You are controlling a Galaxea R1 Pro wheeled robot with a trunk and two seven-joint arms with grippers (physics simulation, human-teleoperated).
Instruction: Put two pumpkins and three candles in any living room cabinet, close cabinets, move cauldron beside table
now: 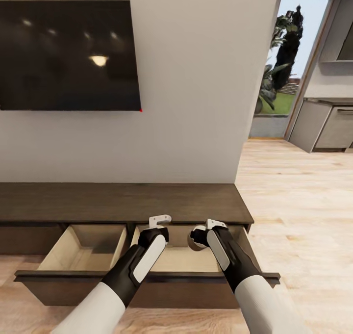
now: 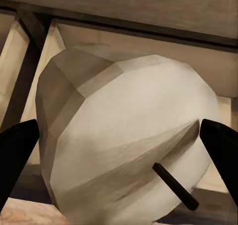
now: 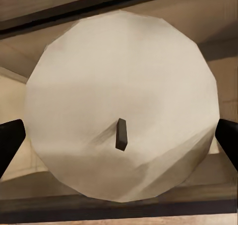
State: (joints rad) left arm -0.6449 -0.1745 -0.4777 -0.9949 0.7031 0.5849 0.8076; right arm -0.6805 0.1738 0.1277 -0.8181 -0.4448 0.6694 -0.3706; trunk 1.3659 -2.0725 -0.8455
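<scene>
Left tool (image 1: 160, 220): clamped on candle (image 2: 129, 136) | Right tool (image 1: 208, 224): clamped on second candle (image 3: 121, 106) | Position: both above open right drawer (image 1: 196, 263) of cabinet (image 1: 122, 201)

No text, label, brand or number can be read anywhere, as far as these renders show.

Cabinet (image 1: 122, 201) runs along the wall, TV (image 1: 68, 54) mounted above its left end. Two drawers pulled out side by side: left drawer (image 1: 83, 248), right drawer (image 1: 186, 260). Both grippers over the right drawer (one candle each): left gripper (image 1: 159, 223) near its back-left corner, right gripper (image 1: 208, 231) with candle (image 1: 198, 238) toward back-right. Doorway right of the cabinet's right end.
</scene>
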